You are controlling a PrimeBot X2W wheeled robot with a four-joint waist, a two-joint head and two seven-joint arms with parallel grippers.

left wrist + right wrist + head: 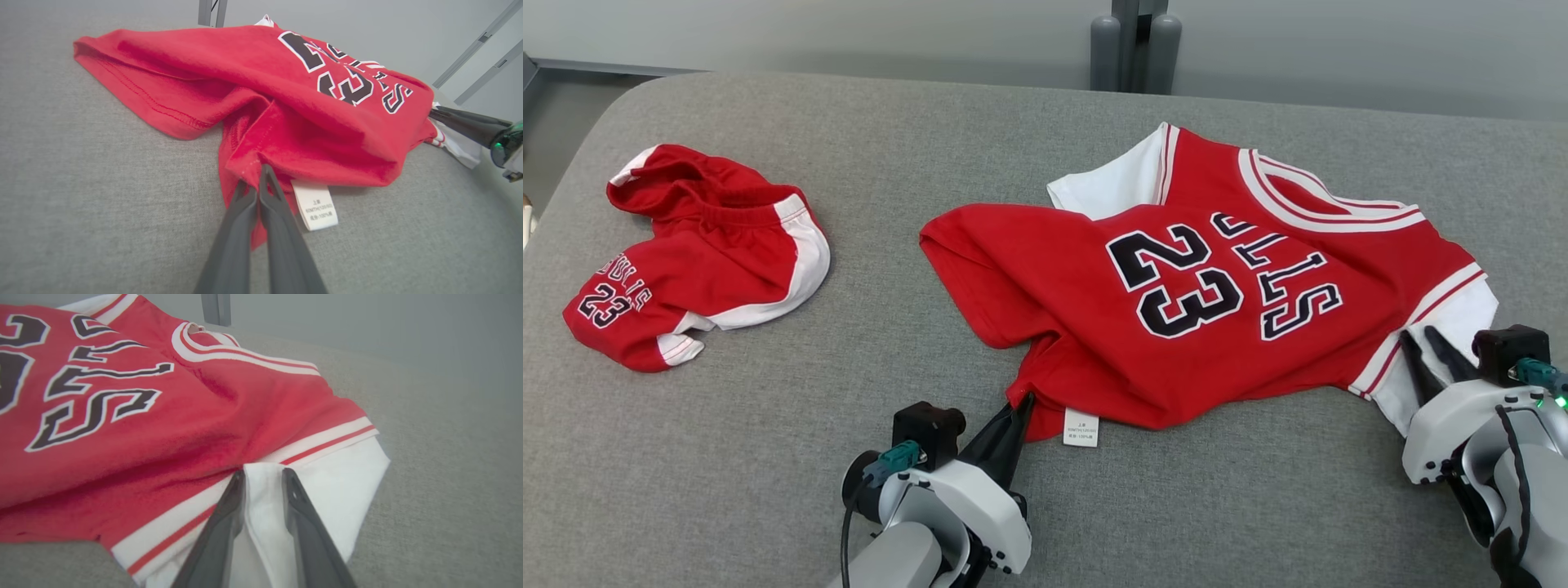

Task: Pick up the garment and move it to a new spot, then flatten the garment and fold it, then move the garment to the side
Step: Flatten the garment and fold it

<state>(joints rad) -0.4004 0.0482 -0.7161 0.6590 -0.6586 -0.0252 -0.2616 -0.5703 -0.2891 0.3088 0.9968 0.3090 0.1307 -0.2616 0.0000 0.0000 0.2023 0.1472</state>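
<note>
Grey cloth-covered tabletop point(768, 474), far-left corner rounded. Behind, plain pale wall point(849, 33) and a grey upright post point(1137, 37) flanked by two rounded cylinders. Strip of floor point(560, 135) at far left. Soft, even light.

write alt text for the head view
A red number 23 basketball jersey with white sleeves lies on a grey fabric-covered table. The left claw pinches its hem beside a white label; the right claw is open around one sleeve. Crumpled red and white shorts lie at the left.
</note>
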